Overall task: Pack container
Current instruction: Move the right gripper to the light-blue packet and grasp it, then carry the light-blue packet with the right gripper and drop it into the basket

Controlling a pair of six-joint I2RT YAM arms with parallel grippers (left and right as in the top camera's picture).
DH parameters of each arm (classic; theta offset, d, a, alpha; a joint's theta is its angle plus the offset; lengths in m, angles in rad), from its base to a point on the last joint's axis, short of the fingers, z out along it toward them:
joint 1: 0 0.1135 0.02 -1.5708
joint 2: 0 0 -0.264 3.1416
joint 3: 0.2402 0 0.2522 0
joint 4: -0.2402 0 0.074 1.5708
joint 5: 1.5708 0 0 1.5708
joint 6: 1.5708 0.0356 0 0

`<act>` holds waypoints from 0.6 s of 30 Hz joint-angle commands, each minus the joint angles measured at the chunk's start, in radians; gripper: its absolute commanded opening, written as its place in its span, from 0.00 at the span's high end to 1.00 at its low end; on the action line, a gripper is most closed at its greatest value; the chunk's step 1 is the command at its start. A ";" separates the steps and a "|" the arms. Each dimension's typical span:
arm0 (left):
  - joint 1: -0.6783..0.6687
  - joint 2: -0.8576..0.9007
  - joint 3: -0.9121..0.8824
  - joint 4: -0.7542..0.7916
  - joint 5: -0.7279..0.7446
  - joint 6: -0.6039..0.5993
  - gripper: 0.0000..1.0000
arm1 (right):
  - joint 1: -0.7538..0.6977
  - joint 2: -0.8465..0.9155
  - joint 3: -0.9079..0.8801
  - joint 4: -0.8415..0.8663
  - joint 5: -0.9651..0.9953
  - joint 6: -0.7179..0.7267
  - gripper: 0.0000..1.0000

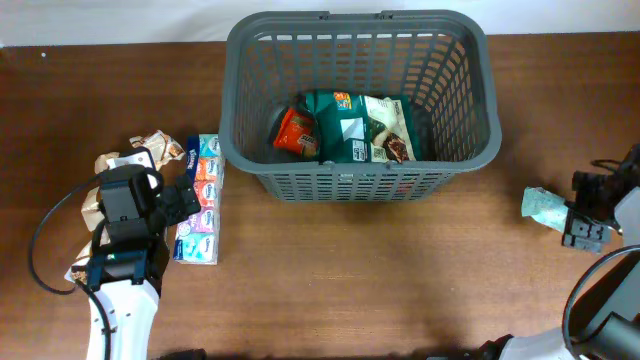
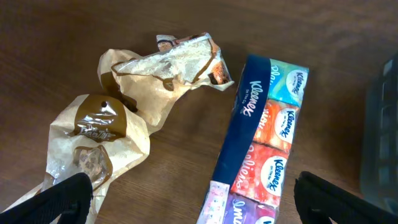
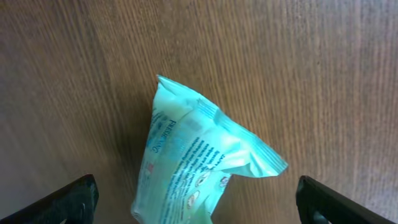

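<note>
The left gripper (image 2: 199, 202) is hanging with its jaws wide apart and holding nothing over the Kleenex tissue pack (image 2: 261, 143) and the crinkled brown wrappers (image 2: 106, 130). The right gripper (image 3: 202, 202) is spreading just as wide and empty above the teal packet (image 3: 199, 155), so a pick-up step seems to be in hand, with at least 3 items waiting outside. The next move is likely calling for either gripper to drop, close on its item and carry it over the rim of the container (image 1: 350, 183), which is standing at the far middle of the brown wooden tabletop (image 1: 400, 280), close to the left gripper but well apart from the right one and holding an orange packet (image 1: 296, 131) and a green packet (image 1: 345, 125); only a pale strip is showing beyond the far edge.
</note>
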 commanded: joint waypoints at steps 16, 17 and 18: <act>0.004 0.007 -0.006 -0.001 0.001 -0.002 0.01 | 0.103 0.072 0.011 0.033 0.126 0.026 0.01; 0.004 0.007 -0.006 -0.001 0.001 -0.002 0.01 | 0.103 0.074 0.010 0.032 0.134 0.026 0.01; 0.004 0.007 -0.006 -0.001 0.001 -0.002 0.01 | 0.103 0.076 0.009 0.033 0.138 0.026 0.01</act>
